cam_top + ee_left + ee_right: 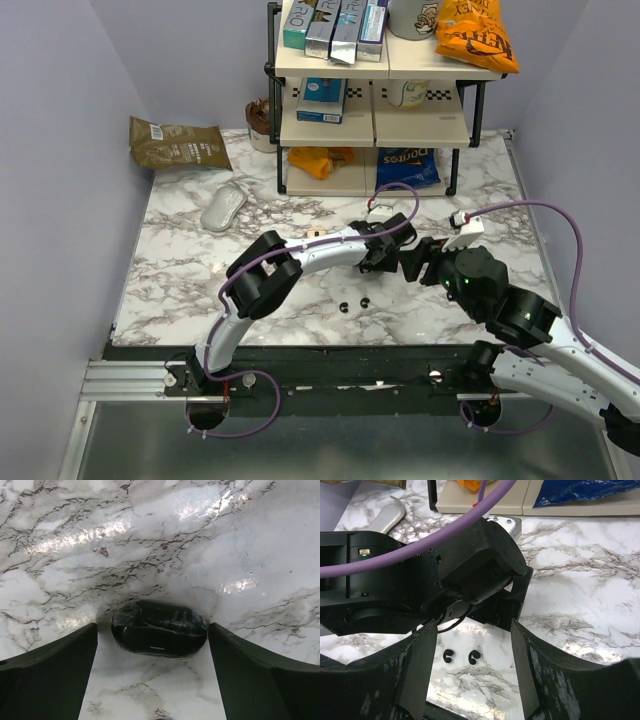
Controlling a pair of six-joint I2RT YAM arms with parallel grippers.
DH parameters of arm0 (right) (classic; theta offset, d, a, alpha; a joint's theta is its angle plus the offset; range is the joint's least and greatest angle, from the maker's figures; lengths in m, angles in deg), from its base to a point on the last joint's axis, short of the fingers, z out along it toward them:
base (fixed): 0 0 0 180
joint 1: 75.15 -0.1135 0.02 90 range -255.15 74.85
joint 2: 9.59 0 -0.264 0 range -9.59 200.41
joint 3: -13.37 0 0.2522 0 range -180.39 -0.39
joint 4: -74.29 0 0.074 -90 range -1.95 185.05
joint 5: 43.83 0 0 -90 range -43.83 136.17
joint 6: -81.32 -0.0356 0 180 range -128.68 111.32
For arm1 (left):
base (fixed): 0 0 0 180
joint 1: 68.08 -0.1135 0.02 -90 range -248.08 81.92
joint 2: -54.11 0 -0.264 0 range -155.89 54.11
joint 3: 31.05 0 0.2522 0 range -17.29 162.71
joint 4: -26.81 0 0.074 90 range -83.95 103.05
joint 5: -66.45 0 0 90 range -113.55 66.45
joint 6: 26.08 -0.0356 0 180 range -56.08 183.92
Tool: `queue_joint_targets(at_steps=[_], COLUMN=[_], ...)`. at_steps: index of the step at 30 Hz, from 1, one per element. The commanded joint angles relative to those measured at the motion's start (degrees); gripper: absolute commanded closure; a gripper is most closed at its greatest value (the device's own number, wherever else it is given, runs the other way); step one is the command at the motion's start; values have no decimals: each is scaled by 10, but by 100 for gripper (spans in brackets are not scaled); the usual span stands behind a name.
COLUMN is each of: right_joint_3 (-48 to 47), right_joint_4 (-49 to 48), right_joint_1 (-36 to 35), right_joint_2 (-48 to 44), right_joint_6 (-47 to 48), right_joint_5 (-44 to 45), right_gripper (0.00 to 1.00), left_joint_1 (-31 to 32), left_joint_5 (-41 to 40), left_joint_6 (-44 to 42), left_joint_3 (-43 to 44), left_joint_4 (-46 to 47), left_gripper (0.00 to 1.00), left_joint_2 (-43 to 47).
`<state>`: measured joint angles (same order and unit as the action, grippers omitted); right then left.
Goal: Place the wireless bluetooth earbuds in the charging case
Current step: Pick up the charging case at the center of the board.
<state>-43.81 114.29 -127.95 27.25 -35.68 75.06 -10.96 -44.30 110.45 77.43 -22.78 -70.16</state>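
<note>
Two tiny black earbuds (345, 306) (364, 300) lie side by side on the marble table, near its front edge. In the right wrist view they lie (448, 655) (474, 656) low between the open fingers, on the table beyond them. The charging case (159, 627), a glossy black oval pod that looks closed, lies on the table between the fingertips of my open left gripper (152, 630). In the top view the case is hidden under my left gripper. My left gripper (385, 250) and open, empty right gripper (418, 262) face each other closely; the right gripper (470, 630) looks at the left wrist.
A shelf rack (375, 100) with boxes and chip bags stands at the back. A brown bag (178, 142) lies at the back left and a grey mouse-shaped object (223, 208) in front of it. A dark bowl (262, 120) sits left of the rack.
</note>
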Motion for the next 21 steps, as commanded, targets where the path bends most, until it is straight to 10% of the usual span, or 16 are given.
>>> queue_joint_targets(at_steps=[1,17,21], right_joint_3=[2,-4,-6], right_joint_4=[7,7,7], right_joint_1=[1,1,1], right_joint_2=[-1,6,6], right_joint_6=[-7,-9,-9], right_joint_5=[-9,-8,-8], right_gripper=[31,31,31], left_joint_1=[2,1,2], left_joint_5=[23,55,50], left_joint_6=[-29,-71,-71], left_joint_3=[-30,-66,-76], left_joint_4=[12,46,53], left_gripper=[3,24,44], left_joint_2=[-2,3,9])
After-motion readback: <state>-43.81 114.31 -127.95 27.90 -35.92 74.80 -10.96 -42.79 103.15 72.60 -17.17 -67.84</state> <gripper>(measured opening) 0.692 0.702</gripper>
